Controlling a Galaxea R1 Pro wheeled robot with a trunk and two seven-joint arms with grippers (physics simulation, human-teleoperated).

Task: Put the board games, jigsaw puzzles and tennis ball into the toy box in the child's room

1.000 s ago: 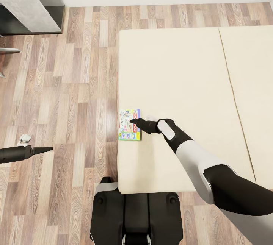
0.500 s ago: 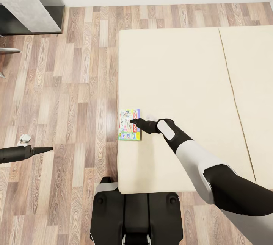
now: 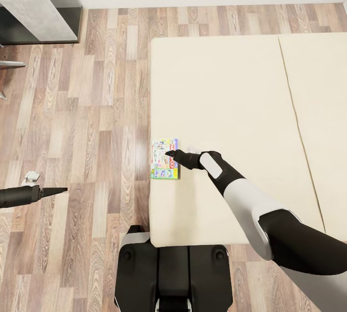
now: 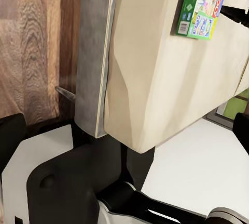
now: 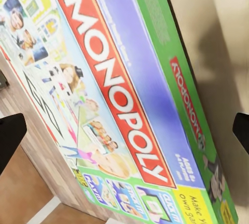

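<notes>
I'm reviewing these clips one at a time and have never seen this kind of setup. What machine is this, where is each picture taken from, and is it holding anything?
This is a simulated wheeled robot with two arms, each ending in a two-fingered gripper. The big picture looks down from its head: a wood floor, a beige bed and a corner of a grey cabinet. A Monopoly board game lies at the bed's left edge. The right gripper hovers over the box. The right wrist picture looks along that gripper: its two dark fingertips stand wide apart on either side of the box, so it is open and holds nothing yet. The left gripper hangs over the floor; I cannot tell its state. Its camera sees the bed's side.
</notes>
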